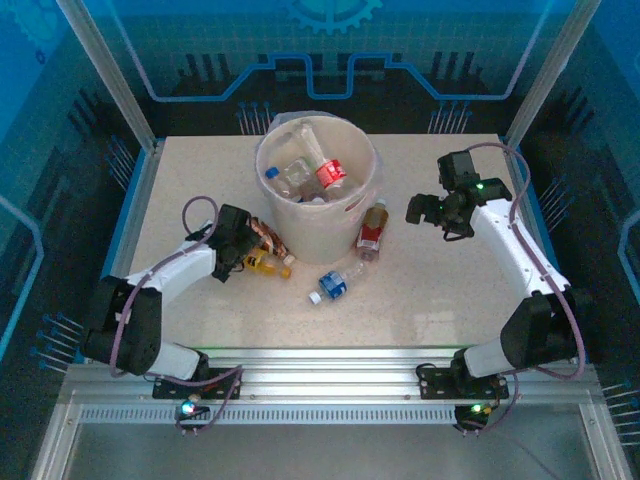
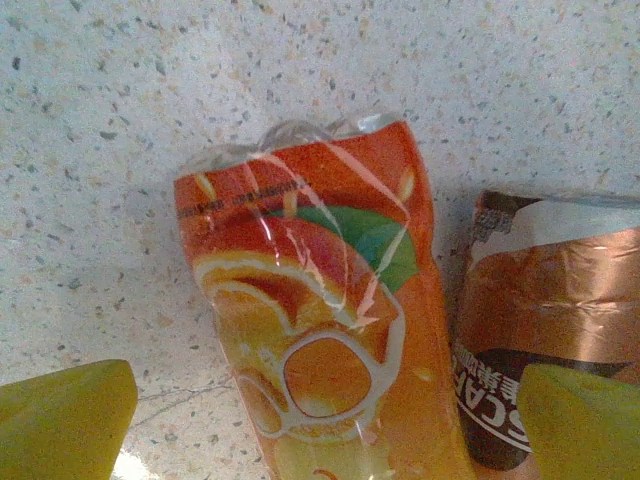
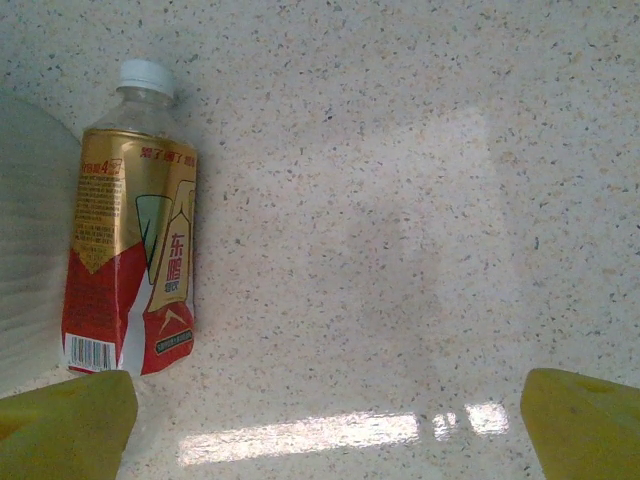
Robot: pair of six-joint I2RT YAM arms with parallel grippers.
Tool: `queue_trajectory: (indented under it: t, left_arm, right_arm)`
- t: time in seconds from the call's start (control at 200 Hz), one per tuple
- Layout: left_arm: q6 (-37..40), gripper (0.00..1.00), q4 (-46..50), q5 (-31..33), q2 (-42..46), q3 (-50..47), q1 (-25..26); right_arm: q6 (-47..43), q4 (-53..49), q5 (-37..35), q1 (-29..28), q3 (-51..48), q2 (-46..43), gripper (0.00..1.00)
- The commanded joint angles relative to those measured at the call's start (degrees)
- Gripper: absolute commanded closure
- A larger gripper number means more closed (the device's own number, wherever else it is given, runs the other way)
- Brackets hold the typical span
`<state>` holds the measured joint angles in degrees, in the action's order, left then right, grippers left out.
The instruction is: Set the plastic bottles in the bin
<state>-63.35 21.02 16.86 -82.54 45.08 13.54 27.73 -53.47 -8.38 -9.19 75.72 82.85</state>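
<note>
The white bin point(image 1: 268, 190) stands at the table's back middle and holds several plastic bottles, one with a red label point(image 1: 331, 173). An orange-labelled bottle point(image 2: 320, 320) lies between the open fingers of my left gripper point(image 2: 325, 425), which hangs just above it point(image 1: 243, 255). A brown-labelled bottle point(image 2: 550, 310) lies beside the orange one. A red-and-gold bottle point(image 3: 130, 250) lies against the bin's right side point(image 1: 372, 230). A blue-labelled bottle point(image 1: 333, 283) lies in front of the bin. My right gripper point(image 1: 425, 212) is open and holds nothing, over bare table right of the red-and-gold bottle point(image 3: 325, 425).
The bin's pale wall point(image 3: 30, 250) fills the left edge of the right wrist view. Blue-framed walls ring the speckled table point(image 1: 450, 290). Bare tabletop lies to the right of the bin and along the front.
</note>
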Motion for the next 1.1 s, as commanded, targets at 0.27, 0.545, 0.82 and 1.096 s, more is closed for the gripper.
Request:
queue_trajectory:
  t: [0.27, 0.545, 0.82, 1.096]
  left_arm:
    - [-2.1, 0.08, 0.3, -1.6, -2.7, -1.1, -0.5]
    - [-3.0, 0.14, 0.6, -1.9, -3.5, -3.7, -0.5]
    - [-3.4, 0.30, 0.5, -1.4, -4.4, -4.7, -0.5]
    - [-2.6, 0.44, 3.4, 1.5, -1.0, -3.8, -0.5]
  right_arm:
    - [1.4, 0.2, 0.7, 0.8, -0.7, -0.8, 0.00]
    - [1.6, 0.6, 1.4, 0.8, -0.9, -0.7, 0.00]
    - [1.9, 0.6, 1.3, 0.8, -1.2, -0.5, 0.00]
    - [1.7, 0.2, 1.0, 0.7, -1.3, -1.9, 0.00]
